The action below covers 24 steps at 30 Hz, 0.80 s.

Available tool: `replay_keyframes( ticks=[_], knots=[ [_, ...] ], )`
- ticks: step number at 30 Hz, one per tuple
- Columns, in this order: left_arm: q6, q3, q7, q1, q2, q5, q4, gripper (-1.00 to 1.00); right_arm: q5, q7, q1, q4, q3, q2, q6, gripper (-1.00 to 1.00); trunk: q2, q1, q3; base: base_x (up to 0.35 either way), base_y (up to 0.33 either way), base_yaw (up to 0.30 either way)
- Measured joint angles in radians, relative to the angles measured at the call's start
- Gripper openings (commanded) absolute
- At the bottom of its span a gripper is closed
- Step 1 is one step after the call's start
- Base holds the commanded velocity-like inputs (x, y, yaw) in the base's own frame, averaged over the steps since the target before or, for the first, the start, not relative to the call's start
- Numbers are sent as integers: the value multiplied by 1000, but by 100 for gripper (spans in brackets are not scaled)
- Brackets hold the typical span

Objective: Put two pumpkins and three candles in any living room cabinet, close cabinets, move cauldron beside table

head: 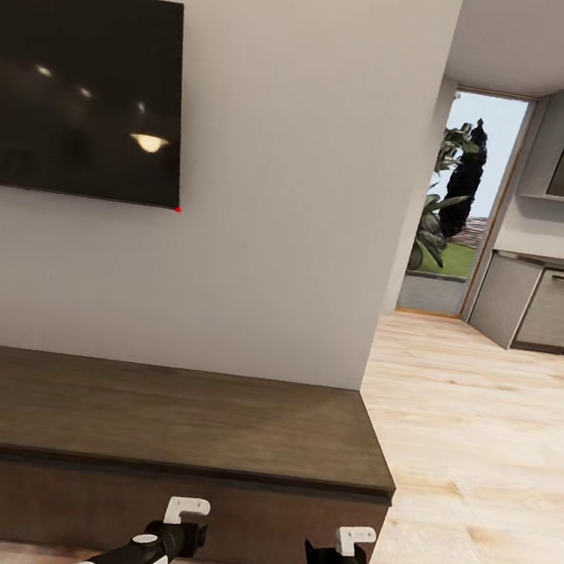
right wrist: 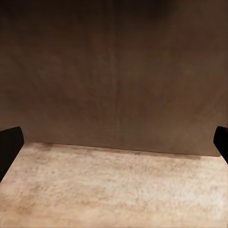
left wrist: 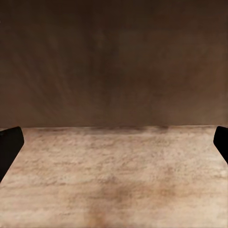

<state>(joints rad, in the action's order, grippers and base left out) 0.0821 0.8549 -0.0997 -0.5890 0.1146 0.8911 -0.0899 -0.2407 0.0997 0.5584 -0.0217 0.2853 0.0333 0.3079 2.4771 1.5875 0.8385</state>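
Cabinet (head: 163,427) sits dead ahead at twelve o'clock, under the TV (head: 80,92), drawer fronts flush. Left gripper (left wrist: 114,142) and right gripper (right wrist: 114,147) face its dark front low down, jaws spread wide, nothing between them.

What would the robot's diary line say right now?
cabinet: closed, top bare | left gripper: open, empty | right gripper: open, empty | both facing cabinet front
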Motion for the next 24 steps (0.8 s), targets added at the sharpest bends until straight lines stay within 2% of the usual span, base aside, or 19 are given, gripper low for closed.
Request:
replay_keyframes(
  ticks=[12, 19, 24],
  knots=[
    [-5, -5, -2, 0, 1, 0, 2, 100, 1, 0, -17, 0, 0, -2, 0, 100, -77, -42, -34, 0, 0, 0],
    [-9, -51, -6, 0, -1, 0, 10, 100, 1, -5, -25, 7, 0, -4, 0, 100, -126, -69, -56, 0, 0, 0],
    [-11, -60, -6, 10, -1, 0, 22, 100, 0, -5, -40, 24, 0, -3, -7, 100, -161, -88, -72, 0, 0, 0]
  ],
)
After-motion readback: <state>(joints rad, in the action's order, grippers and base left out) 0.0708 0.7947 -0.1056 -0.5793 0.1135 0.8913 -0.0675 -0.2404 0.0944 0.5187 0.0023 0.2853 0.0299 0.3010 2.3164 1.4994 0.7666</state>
